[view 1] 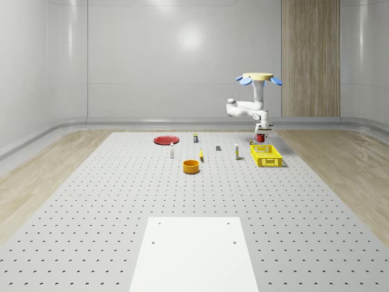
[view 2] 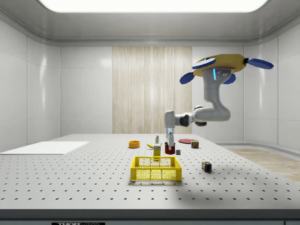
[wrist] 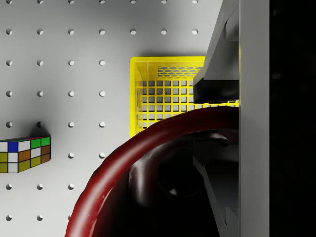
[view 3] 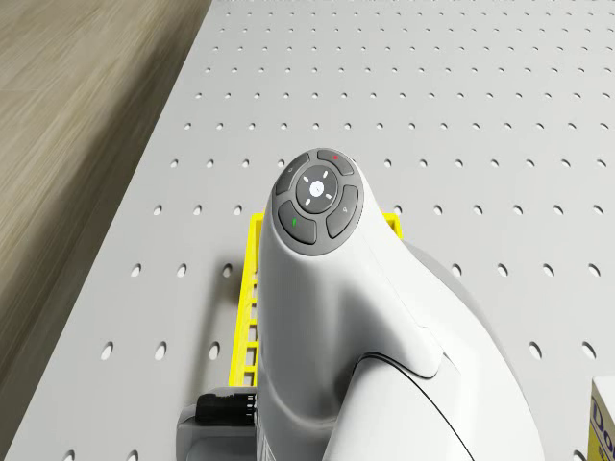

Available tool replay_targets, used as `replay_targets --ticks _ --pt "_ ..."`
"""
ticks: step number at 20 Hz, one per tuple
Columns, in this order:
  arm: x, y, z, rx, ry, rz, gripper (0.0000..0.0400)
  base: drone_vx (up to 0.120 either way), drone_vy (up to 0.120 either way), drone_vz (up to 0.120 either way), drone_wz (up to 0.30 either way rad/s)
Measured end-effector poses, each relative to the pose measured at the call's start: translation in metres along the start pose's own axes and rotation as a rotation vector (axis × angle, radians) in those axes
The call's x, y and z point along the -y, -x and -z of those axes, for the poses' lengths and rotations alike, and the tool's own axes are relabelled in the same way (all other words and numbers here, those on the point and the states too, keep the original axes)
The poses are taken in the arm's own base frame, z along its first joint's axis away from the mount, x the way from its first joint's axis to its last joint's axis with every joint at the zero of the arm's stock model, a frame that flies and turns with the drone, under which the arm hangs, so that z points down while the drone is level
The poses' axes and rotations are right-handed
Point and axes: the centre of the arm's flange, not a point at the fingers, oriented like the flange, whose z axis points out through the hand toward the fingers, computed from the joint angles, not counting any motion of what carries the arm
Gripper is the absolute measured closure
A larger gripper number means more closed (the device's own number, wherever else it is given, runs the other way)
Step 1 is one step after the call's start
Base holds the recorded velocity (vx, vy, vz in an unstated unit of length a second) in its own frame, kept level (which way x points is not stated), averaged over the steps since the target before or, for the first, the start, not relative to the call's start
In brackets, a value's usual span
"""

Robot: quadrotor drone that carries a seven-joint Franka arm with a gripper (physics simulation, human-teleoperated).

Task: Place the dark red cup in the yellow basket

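Holding the dark red cup (wrist: 148, 187) by its rim, mouth up toward my wrist, I have my claw (view 2: 169, 146) clamped on it well above the bench (view 1: 109, 201), beside the far end of the yellow basket (view 1: 266, 156). No writing is readable on either. My arm drops from the hovering drone (view 2: 220, 65), elbows sideways, and points straight down. A colour-tiled cube (wrist: 24, 154) lies nearby.

We count one dark red cup (wrist: 148, 197), one yellow basket (view 1: 266, 156), one orange bowl (view 1: 191, 166), one red plate (view 1: 165, 140) and one colour cube (wrist: 24, 154).
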Motion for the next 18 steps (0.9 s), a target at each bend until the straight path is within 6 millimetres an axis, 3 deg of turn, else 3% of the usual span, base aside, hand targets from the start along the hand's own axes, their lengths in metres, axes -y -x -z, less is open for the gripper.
replay_targets --ticks 13,18 --pt "0.0 0.0 0.0 0.0 0.0 0.0 0.03 0.12 0.0 -0.102 0.0" --pt "0.0 0.0 0.0 0.0 0.0 0.0 0.03 0.12 0.0 0.0 0.0"
